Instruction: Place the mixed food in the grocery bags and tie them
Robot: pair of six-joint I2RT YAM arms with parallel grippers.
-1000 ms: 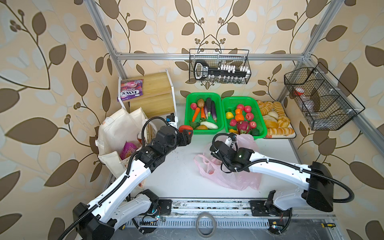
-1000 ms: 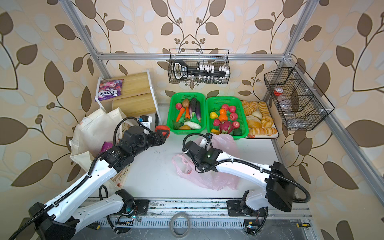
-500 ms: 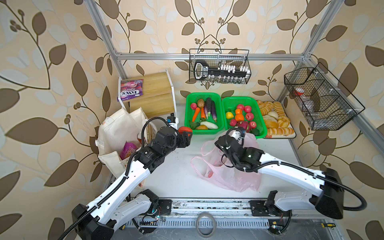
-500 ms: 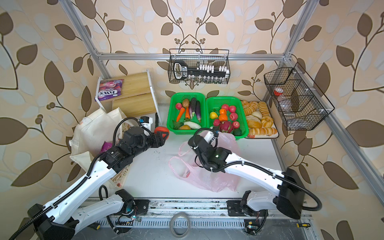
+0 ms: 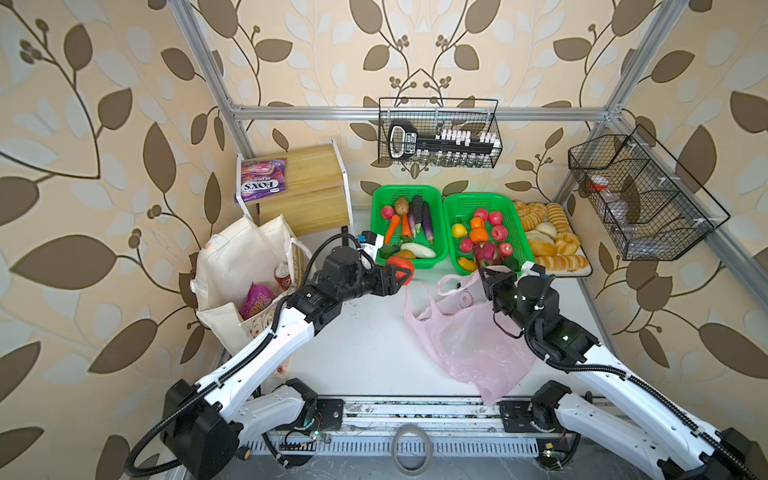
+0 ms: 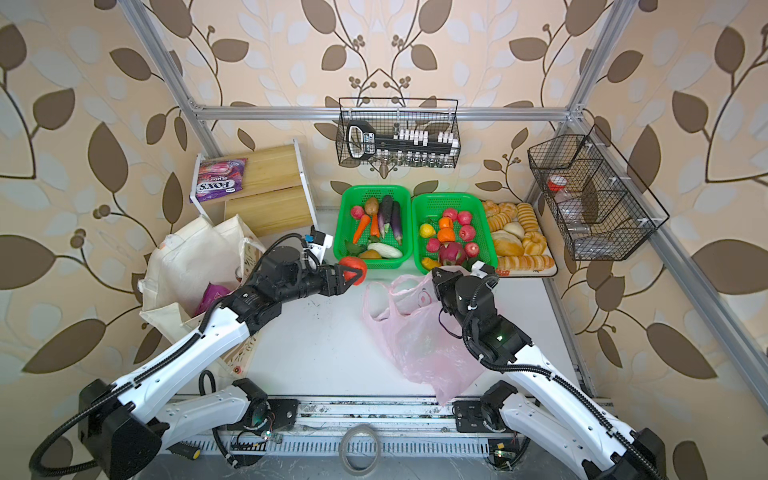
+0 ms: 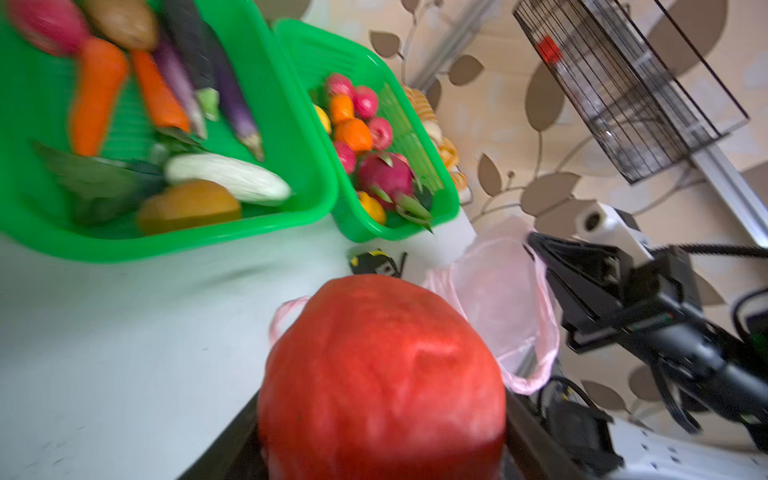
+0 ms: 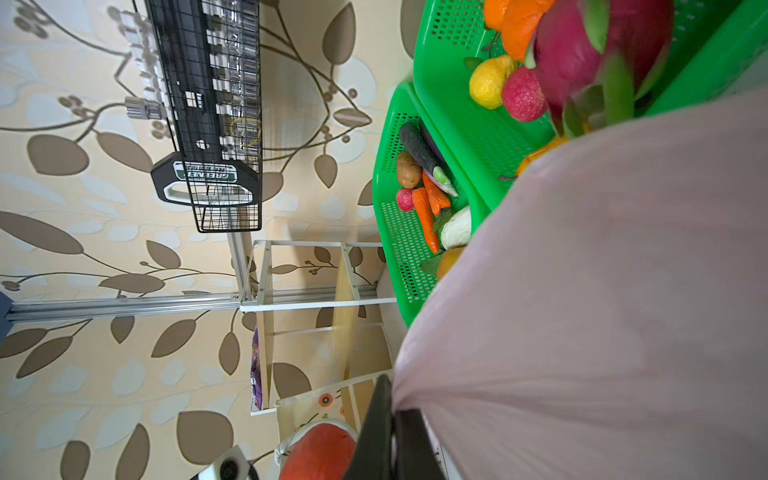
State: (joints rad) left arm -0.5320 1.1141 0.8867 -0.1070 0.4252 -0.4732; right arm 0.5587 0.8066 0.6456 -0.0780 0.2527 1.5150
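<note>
the left fingers (image 5: 390, 279) clasp the red vegetable (image 5: 402, 266) above the table (image 5: 361, 332), just beside the pink bag (image 5: 465, 345). the right fingers (image 5: 491, 277) are clenched on the bag's rim, holding its mouth up; the mouth lies rightward of the vegetable.

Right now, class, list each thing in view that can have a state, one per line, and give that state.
left tool, shut on the red vegetable, held aloft
right tool, shut on the pink plastic bag, upper edge
pink plastic bag, slumped, mouth partly lifted open
canvas tote, upright, open
red can, upright inside the canvas tote
purple packet, inside the canvas tote
FOX'S packet, lying flat on the wooden shelf
</note>
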